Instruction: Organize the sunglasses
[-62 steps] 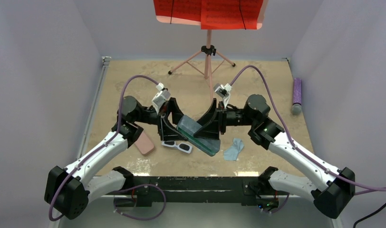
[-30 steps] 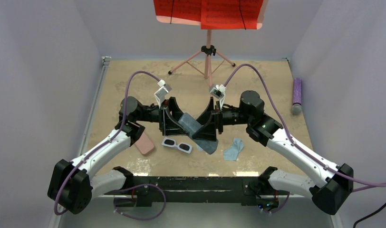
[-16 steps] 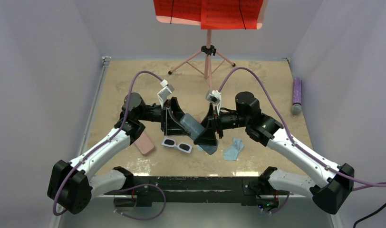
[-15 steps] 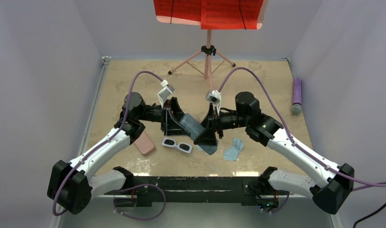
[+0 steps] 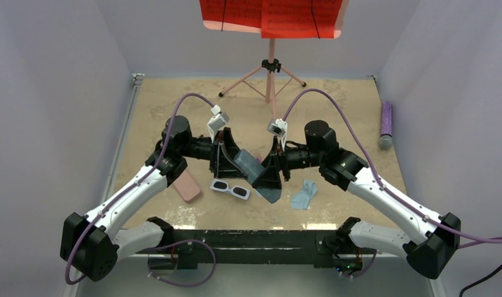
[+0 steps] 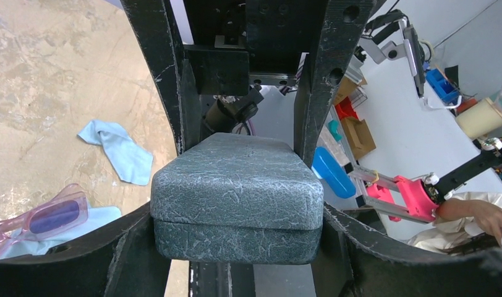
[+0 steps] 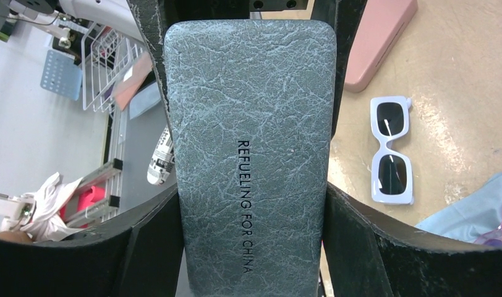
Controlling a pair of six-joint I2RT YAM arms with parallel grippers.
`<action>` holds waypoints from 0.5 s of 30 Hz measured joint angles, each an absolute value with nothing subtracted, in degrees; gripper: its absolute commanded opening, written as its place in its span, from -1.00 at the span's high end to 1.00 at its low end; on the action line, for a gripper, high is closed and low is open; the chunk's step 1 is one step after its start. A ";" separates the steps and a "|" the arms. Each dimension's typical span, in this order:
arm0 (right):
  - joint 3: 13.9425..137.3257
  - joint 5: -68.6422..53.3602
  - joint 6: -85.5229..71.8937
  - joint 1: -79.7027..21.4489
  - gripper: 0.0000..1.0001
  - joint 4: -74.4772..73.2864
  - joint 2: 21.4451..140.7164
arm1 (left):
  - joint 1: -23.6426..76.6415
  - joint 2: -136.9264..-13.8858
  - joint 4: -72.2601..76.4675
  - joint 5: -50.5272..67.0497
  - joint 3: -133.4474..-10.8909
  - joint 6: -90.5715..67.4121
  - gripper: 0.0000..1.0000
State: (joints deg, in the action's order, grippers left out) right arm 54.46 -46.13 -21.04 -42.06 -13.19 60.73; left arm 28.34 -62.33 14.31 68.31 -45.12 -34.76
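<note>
Both grippers hold one grey-blue case [image 5: 250,166] off the table, tilted. My left gripper [image 5: 227,159] is shut on its upper end [image 6: 236,210]. My right gripper [image 5: 270,174] is shut on its lower part, jaws against both long sides [image 7: 251,204]. The white sunglasses [image 5: 230,189] lie folded open on the table just in front of the case, also in the right wrist view [image 7: 392,151]. The pink-purple sunglasses [image 6: 41,218] lie on a light blue cloth [image 6: 81,224] under the grippers, mostly hidden in the top view.
A pink case [image 5: 187,184] lies left of the white pair. A second light blue cloth [image 5: 304,195] lies to the right. A music stand [image 5: 271,68] stands at the back. A purple cylinder [image 5: 386,124] lies at the right wall.
The right gripper has come down a little and turned, and the left gripper has turned too. The white sunglasses have not moved.
</note>
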 measured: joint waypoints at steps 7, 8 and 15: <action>54.43 -46.70 -19.94 -42.11 0.21 -13.45 60.71 | 28.62 -62.30 9.43 68.29 -46.19 -29.69 1.00; 54.35 -47.11 -19.97 -42.09 0.39 -13.34 60.71 | 28.64 -62.30 8.95 68.51 -46.19 -28.64 1.00; 50.89 -47.83 -23.40 -42.00 1.00 -11.20 59.57 | 28.69 -65.65 5.39 73.14 -46.28 -21.37 1.00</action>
